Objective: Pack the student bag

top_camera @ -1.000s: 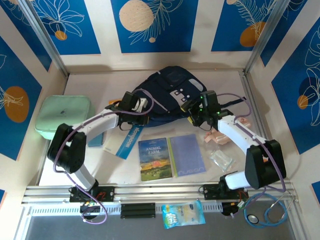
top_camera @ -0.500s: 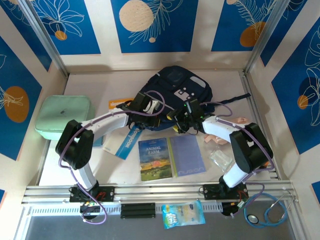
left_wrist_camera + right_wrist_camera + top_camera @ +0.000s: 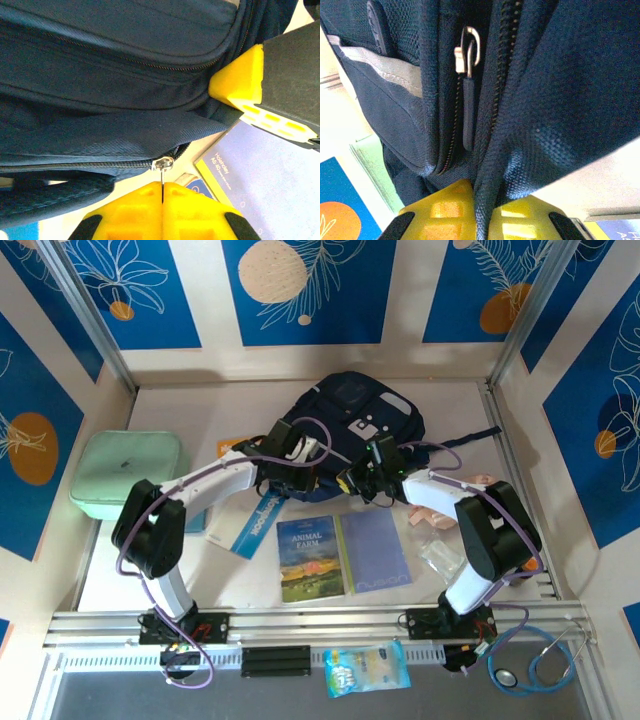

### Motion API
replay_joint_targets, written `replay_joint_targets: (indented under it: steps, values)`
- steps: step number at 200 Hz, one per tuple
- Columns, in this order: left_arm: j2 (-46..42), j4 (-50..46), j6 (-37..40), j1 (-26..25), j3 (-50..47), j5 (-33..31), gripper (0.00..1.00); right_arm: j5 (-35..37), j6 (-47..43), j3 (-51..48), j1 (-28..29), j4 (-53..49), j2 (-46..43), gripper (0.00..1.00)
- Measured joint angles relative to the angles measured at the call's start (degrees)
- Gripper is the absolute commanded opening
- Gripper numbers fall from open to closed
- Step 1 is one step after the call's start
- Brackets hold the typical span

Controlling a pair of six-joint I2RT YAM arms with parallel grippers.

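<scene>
Left gripper (image 3: 162, 200) is pinched tight on the zipper pull (image 3: 163, 169) of the student bag (image 3: 110, 65). Right gripper (image 3: 481, 212) looks clamped on a fold of its navy fabric.

- 1 student bag (image 3: 350, 408), navy
- 1 mint green case (image 3: 128, 478)
- 2 books on desk (image 3: 190, 415): Animal Farm paperback (image 3: 311, 558), lilac notebook (image 3: 376, 548)
- 1 blue leaflet (image 3: 255, 525)
- 1 orange card (image 3: 232, 447), partly hidden
- 1 clear plastic packet (image 3: 443, 557)
- 1 snack pouch (image 3: 367, 668), front rail
- 1 stethoscope (image 3: 535, 660)
- 2 hands: left hand (image 3: 162, 191), right hand (image 3: 481, 200)
- pink bits (image 3: 428, 516) by right arm, count unclear
</scene>
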Motion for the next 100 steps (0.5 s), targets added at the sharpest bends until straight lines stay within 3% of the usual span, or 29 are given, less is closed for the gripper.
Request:
replay_joint_targets:
  steps: [41,73,83,100]
  values:
    - [-0.8,-6.2,4.7,2.4,0.7,-4.7,0.00,0.5,-2.6,0.1,-2.4,-2.8,-1.2,0.05]
    - [-1.8,-7.1,6.1,5.2,0.5,-4.7,0.00,0.9,-4.3,0.1,-3.8,-4.0,-2.3,0.05]
    - [-2.2,-6.2,6.1,5.2,-0.1,-3.6,0.13,0.9,-4.7,0.1,-3.8,-4.2,-2.3,0.05]
    - [-2.8,-3.8,5.3,4.1,-1.8,-1.6,0.24,1.0,-5.0,0.2,-3.8,-4.3,-2.3,0.04]
